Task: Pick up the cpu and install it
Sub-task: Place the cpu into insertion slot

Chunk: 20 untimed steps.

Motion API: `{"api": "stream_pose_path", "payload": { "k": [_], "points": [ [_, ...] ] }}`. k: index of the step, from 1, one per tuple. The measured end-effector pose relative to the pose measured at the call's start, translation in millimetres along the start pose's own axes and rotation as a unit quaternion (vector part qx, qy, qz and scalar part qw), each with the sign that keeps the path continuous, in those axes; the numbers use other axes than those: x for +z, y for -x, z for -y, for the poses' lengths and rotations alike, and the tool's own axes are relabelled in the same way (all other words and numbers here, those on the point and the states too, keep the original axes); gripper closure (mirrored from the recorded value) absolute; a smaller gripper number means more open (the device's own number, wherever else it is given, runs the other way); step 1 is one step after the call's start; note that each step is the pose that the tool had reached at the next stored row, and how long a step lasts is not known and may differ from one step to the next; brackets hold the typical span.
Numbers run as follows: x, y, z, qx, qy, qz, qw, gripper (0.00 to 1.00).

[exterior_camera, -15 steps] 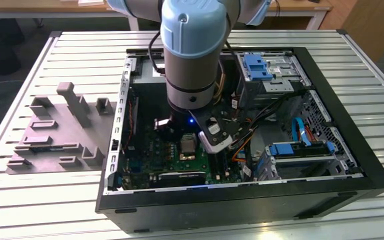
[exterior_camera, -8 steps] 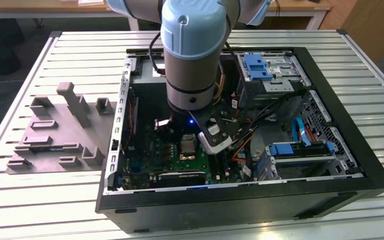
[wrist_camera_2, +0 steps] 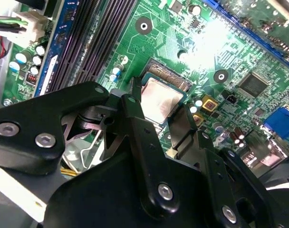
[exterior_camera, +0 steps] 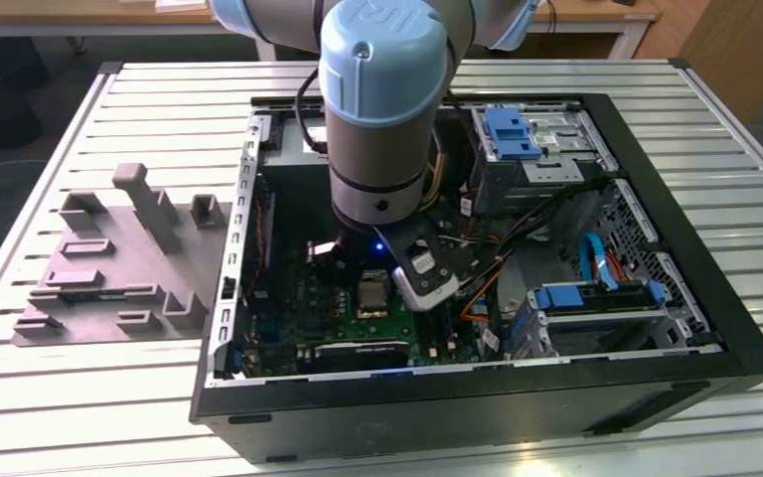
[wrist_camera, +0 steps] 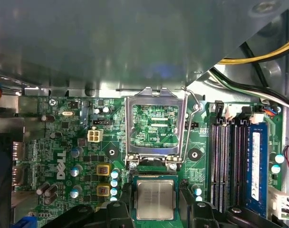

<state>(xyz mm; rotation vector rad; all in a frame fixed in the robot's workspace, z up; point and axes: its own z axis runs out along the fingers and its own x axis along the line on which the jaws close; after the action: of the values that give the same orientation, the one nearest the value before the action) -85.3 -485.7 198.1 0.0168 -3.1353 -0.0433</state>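
Observation:
The cpu (wrist_camera: 155, 199), a small silver-grey square with a greenish rim, sits between my gripper's two black fingers (wrist_camera: 127, 195) in both wrist views. My gripper (wrist_camera: 155, 194) is shut on the cpu (wrist_camera_2: 161, 97), one finger on each of two opposite edges. It hangs just over the open socket (wrist_camera_2: 169, 77) of the green motherboard (wrist_camera: 63, 142), whose gold contacts show past the chip's far edge. In the exterior view the gripper (exterior_camera: 371, 280) is low inside the open computer case (exterior_camera: 699, 248), under the blue-grey arm.
The socket's metal load plate (wrist_camera: 156, 95) stands flipped open beside the socket, its wire lever (wrist_camera: 197, 114) raised. Memory slots (wrist_camera: 225, 161) and coloured cables (wrist_camera: 258, 57) run close by. A grey plastic fixture (exterior_camera: 116, 258) lies on the slatted table at the exterior view's left.

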Motion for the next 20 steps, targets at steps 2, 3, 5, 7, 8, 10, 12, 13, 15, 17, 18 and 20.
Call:
{"api": "stream_pose_path", "payload": {
  "k": [2, 3, 5, 7, 8, 10, 12, 13, 15, 17, 18, 20],
  "points": [
    [1.1, -0.5, 0.6, 0.000, 0.0000, 0.0000, 1.0000, 0.53],
    [1.8, -0.7, 0.8, 0.000, 0.0001, 0.0000, 1.0000, 0.53],
    [3.1, -0.8, 1.2, 0.000, 0.0000, 0.0000, 1.0000, 0.53],
    [4.1, -0.9, 1.6, 0.001, 0.0001, 0.0000, 1.0000, 0.53],
    [4.5, -1.0, 1.9, 0.001, 0.0001, 0.0000, 1.0000, 0.53],
    [5.4, -1.0, 2.2, 0.001, 0.0000, 0.0000, 1.0000, 0.53],
    [6.2, -1.1, 2.4, 0.001, 0.0000, 0.0000, 1.0000, 0.53],
    [6.6, -1.1, 2.5, 0.001, 0.0000, 0.0000, 1.0000, 0.53],
    [7.5, -1.2, 2.7, 0.001, 0.0000, 0.0001, 1.0000, 0.53],
    [8.8, -1.2, 2.8, 0.002, 0.0001, 0.0001, 1.0000, 0.53],
    [9.3, -1.2, 2.8, 0.002, -0.0001, 0.0000, 1.0000, 0.53],
    [10.4, -1.2, 3.0, 0.002, -0.0004, -0.0002, 1.0000, 0.53]
  ]
}}
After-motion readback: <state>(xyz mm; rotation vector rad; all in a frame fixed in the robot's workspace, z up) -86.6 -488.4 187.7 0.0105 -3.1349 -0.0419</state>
